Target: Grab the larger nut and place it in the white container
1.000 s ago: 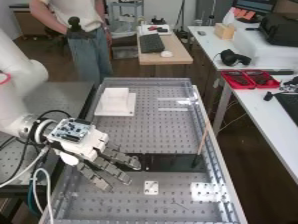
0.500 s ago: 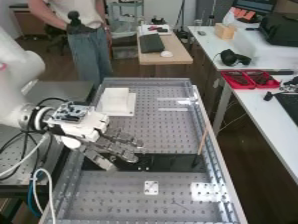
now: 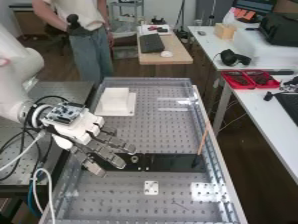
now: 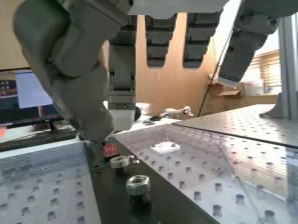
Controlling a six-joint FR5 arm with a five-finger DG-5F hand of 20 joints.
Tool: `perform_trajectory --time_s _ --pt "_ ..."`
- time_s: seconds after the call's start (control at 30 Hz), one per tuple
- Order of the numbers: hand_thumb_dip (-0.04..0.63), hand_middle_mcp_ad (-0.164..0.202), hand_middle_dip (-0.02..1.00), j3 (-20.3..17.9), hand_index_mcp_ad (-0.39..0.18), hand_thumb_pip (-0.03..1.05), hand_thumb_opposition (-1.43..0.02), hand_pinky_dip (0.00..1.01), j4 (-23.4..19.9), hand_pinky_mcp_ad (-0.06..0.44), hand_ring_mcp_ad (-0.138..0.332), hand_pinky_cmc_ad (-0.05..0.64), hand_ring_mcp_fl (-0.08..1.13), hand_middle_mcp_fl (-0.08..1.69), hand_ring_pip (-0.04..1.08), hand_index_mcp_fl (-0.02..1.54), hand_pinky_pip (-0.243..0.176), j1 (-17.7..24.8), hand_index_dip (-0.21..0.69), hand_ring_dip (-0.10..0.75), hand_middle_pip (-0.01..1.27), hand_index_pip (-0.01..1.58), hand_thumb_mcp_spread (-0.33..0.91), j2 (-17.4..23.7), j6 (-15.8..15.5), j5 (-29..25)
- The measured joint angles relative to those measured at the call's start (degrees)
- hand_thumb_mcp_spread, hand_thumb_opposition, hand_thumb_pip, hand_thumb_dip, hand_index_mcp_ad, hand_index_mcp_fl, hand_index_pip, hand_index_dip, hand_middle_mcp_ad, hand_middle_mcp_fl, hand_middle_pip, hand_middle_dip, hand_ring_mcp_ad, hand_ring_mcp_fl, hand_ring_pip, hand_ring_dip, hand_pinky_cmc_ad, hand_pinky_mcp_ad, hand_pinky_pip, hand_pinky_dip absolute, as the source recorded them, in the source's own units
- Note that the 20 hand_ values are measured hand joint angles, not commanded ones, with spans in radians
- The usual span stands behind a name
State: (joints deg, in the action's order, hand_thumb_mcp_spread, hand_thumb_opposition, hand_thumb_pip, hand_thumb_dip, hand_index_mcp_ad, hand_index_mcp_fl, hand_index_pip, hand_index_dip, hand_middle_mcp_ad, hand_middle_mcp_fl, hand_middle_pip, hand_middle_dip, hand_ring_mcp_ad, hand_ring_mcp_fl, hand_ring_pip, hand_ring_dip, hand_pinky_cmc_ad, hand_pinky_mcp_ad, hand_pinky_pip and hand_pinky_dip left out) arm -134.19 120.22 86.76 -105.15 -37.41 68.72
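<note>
Fingers (image 3: 112, 158) partly open; wrist view shows 2 nuts (image 4: 138, 185) over a black plate (image 4: 110, 202), high view a leaning stick (image 3: 202, 142).

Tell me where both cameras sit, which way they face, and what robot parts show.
High view: above the bench's near end, slanting down along the bench; arm and hand show.
Wrist view: on the arm's wrist, looking along the black strip past two nuts; thumb and fingers show.
Shared: hand, black strip, small white plate.
</note>
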Motion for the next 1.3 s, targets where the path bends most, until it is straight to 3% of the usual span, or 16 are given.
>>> perform_trajectory --time_s 0.2,0.4,0.73,1.3 --pt "0.206 0.012 0.20 -0.83 -0.136 0.80 -0.85 0.78 -1.76 0.291 0.134 0.300 0.00 0.01 0.25 0.09 -0.106 2.98 0.049 0.079 0.14 1.56 0.35 -1.40 2.85 -8.72" --pt "0.202 0.012 0.20 -1.17 -0.136 0.80 -0.84 0.81 -3.41 0.295 0.134 0.304 0.00 0.01 0.26 0.05 -0.106 6.96 0.054 0.077 0.13 1.56 0.32 -3.52 5.36 -17.71" --pt "0.206 0.012 0.20 -0.28 -0.136 0.80 -0.82 0.84 -3.86 0.295 0.134 0.307 0.00 0.01 0.27 0.02 -0.106 12.82 0.080 0.075 0.13 1.56 0.32 -6.62 6.13 -29.06" --pt "0.155 0.010 0.20 0.97 -0.108 0.73 -0.75 0.88 -3.38 0.295 0.131 0.305 0.00 0.01 0.26 0.02 -0.110 12.23 0.253 0.059 0.12 1.57 0.27 -6.87 5.15 -29.91"
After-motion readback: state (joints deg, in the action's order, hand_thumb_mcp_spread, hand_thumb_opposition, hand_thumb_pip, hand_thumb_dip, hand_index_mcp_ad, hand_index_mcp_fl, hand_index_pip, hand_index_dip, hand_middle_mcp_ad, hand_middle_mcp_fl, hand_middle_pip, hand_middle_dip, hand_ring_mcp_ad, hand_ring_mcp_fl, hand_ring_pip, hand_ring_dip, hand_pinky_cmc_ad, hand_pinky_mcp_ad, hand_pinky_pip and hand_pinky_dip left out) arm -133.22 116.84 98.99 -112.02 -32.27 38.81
